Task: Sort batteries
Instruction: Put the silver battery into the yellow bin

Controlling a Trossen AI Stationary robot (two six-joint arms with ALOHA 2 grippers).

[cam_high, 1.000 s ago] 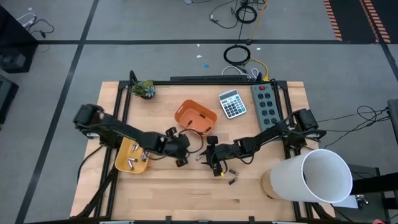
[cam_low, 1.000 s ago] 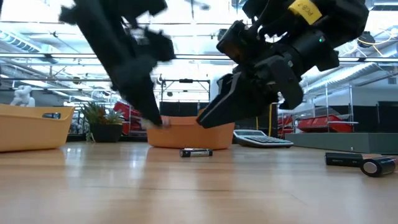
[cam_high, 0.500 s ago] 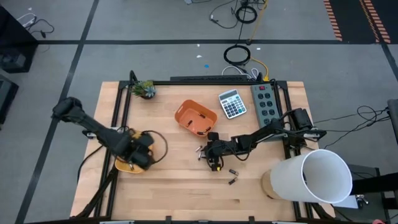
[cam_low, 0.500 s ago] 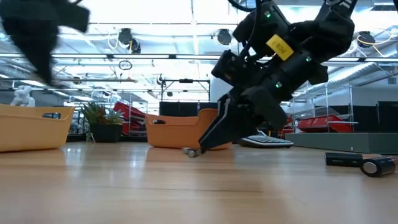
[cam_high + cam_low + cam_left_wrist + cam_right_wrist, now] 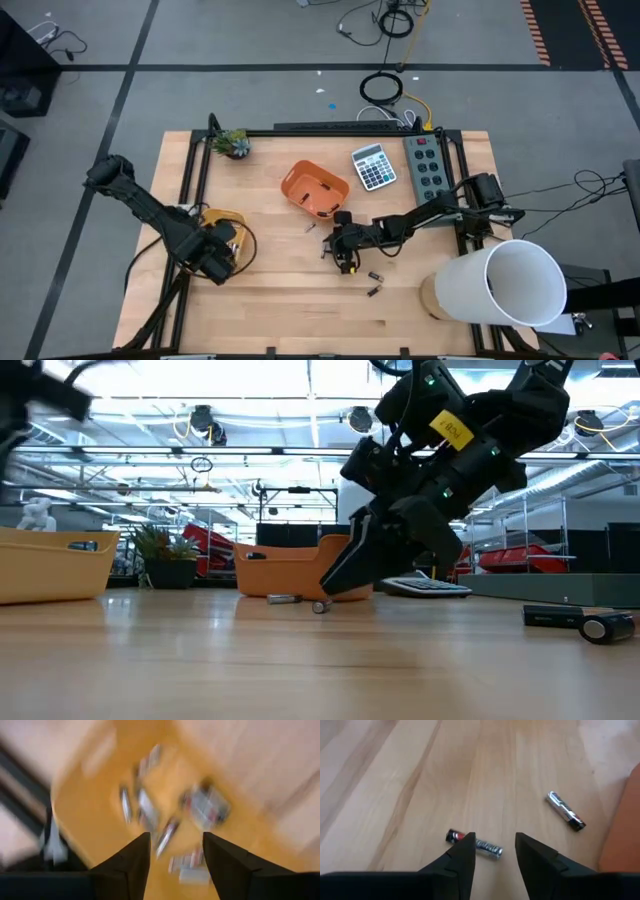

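Observation:
Several batteries (image 5: 165, 835) lie in the yellow tray (image 5: 226, 218) at the left, and my left gripper (image 5: 175, 852) hangs open above them, holding nothing. My right gripper (image 5: 492, 851) is open and low over the table's middle, beside the orange bin (image 5: 315, 188). One battery (image 5: 487, 848) lies flat on the wood, partly under one of its fingertips (image 5: 466, 845). A second battery (image 5: 565, 810) lies a little farther off, toward the bin. Two more batteries (image 5: 374, 284) lie nearer the front edge. My right gripper has one fingertip (image 5: 466, 845) over the battery's middle (image 5: 479, 845), coming at a slant from above. The battery lies flat on the table with its ends (image 5: 451, 836) showing on either side of that finger. I cannot tell whether the finger touches it.
A calculator (image 5: 373, 166) and a grey power strip (image 5: 428, 165) sit at the back right, with a small plant (image 5: 232, 143) at the back left. A large white cylinder (image 5: 505, 285) stands at the front right. Bare wood lies along the front edge.
My left gripper has gone from the table's middle toward the left edge and now hangs over the yellow tray. My right gripper has moved a little toward the orange bin and down to the table. A battery by its fingertips has turned about on the wood.

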